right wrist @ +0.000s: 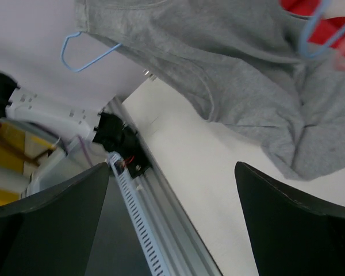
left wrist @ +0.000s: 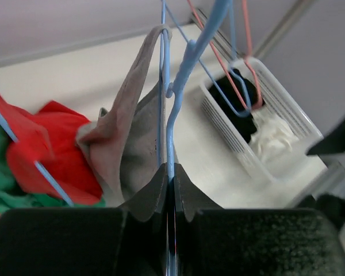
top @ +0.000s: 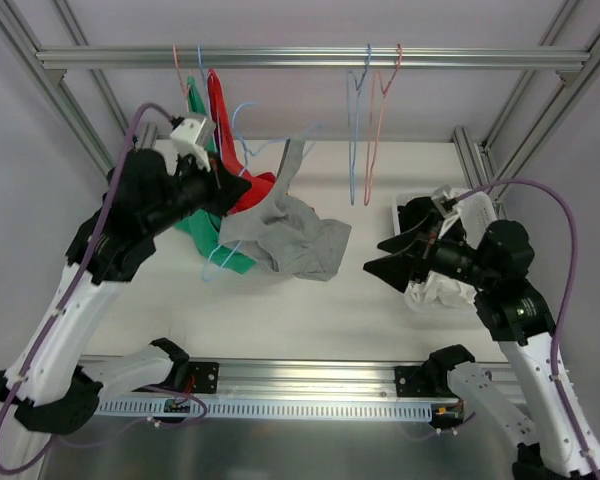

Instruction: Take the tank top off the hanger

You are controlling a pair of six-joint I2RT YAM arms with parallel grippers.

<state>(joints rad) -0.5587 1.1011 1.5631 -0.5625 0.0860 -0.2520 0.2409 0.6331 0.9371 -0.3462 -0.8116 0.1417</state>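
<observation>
The left claw [left wrist: 171, 172] is squeezed shut on the blue hanger [left wrist: 171, 129]. The gray tank top [top: 295, 238] hangs down from it. Its loose end is near the right claw [top: 377, 258], on that claw's left, and that claw is wide open

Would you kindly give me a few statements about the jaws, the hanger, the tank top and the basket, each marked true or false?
1. The left jaws are shut on the light blue hanger. True.
2. The right jaws grip the gray tank top. False: they stand open, facing the fabric and short of it.
3. One strap of the tank top is looped over the hanger. True.
4. The white basket is empty. False: it holds black and white cloth.
</observation>
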